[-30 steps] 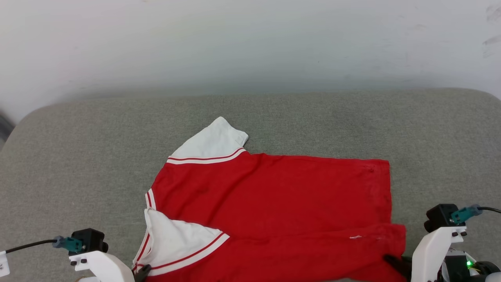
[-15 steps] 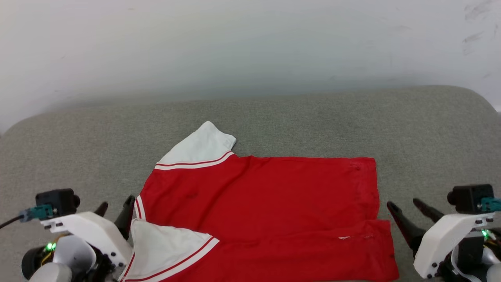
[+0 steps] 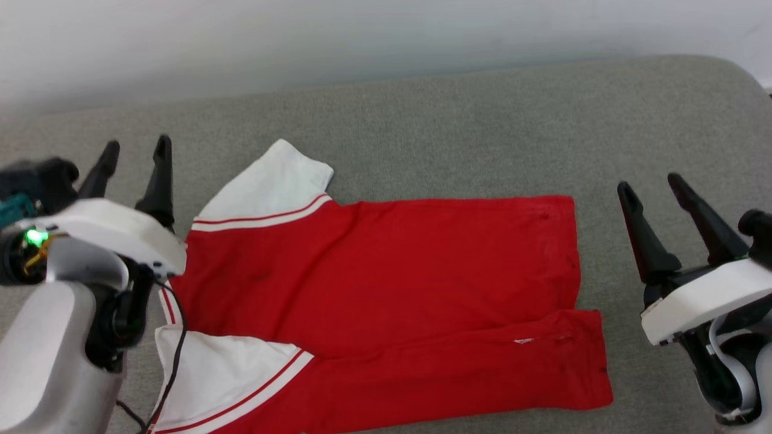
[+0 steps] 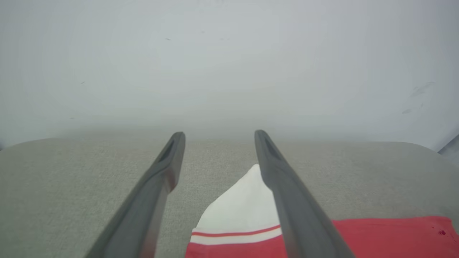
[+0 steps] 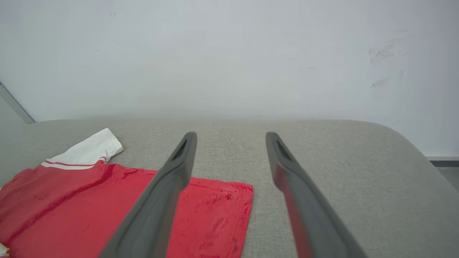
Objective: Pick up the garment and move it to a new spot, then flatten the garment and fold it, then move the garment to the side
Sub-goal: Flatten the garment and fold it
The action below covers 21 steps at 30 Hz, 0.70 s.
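Tools: left gripper (image 3: 137, 143) and right gripper (image 3: 649, 184) are standing wide and empty, flanking the garment (image 3: 374, 271) | garment is lying plain-red side up on the grey cushion (image 3: 482, 120), near edge doubled over | next fold is likely calling for both far corners pinched level, together.

A grey woven cushion (image 3: 458, 120) with rounded far corners sits against a pale wall (image 3: 362, 30) bearing faint scuffs (image 5: 385, 50).
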Available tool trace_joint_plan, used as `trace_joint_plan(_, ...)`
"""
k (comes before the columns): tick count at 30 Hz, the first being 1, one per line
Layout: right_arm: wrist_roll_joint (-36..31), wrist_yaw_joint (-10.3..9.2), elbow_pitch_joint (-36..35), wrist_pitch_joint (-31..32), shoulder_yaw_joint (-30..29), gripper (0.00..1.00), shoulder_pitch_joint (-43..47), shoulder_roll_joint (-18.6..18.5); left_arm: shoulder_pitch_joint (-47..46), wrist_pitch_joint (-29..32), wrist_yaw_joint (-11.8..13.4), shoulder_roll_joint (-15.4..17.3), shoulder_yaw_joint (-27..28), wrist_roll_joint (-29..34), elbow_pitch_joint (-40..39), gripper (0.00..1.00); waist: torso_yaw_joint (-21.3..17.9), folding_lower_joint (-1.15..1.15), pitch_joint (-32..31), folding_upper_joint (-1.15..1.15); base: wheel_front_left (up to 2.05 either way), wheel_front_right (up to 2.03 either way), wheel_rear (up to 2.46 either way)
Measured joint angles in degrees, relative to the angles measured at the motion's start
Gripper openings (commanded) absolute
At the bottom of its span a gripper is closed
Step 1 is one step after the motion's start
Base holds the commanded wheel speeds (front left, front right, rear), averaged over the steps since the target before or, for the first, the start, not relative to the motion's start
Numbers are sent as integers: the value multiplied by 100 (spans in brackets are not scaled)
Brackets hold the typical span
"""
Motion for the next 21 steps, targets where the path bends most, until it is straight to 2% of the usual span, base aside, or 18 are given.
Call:
trace_joint_plan(3, -26, 0, -92, -105, 48, 100, -305, -2, -597, 80, -163, -13, -80, 14, 230, 100, -45, 0, 359, 0, 0, 0, 0)
trace_joint_plan(9, -48, 0, -79, -240, 220, 100, -639, -16, -1634, 600, -704, -7, -378, -63, 936, 100, -165, 1, 988, 0, 0, 0, 0)
trace_joint_plan(14, 41, 0, -80, -331, 319, 100, -847, -64, -2391, 1662, -1216, 166, -681, -268, 1556, 100, -323, 1, 1342, 0, 0, 0, 0)
trace_joint_plan(21, 142, 0, 25, -411, 488, 100, -1013, -62, -2985, 3441, -1505, 510, -1140, -430, 2268, 100, -644, 1, 1642, 0, 0, 0, 0)
